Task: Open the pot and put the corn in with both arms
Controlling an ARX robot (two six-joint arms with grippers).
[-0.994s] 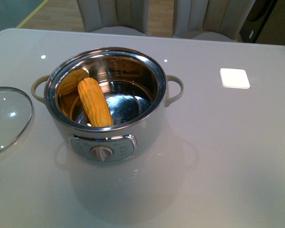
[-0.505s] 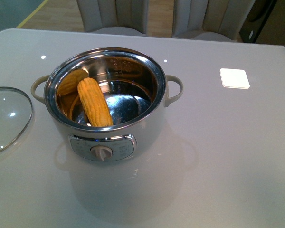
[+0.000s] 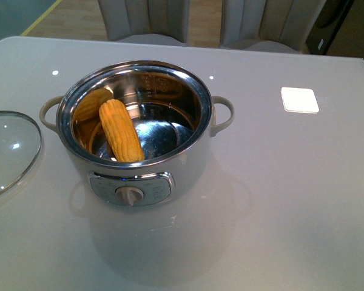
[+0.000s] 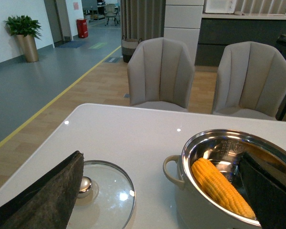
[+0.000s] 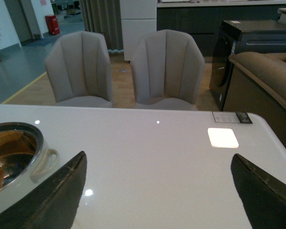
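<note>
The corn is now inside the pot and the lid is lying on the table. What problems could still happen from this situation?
1. The corn leans against the wall of the pot with its tip near the rim, so closing the pot might be blocked or might push the cob.
2. The glass lid lies close to the table edge at the robot's left; a careless grasp could slide it off.
3. Both grippers are open and empty, so any regrasp starts anew.
</note>
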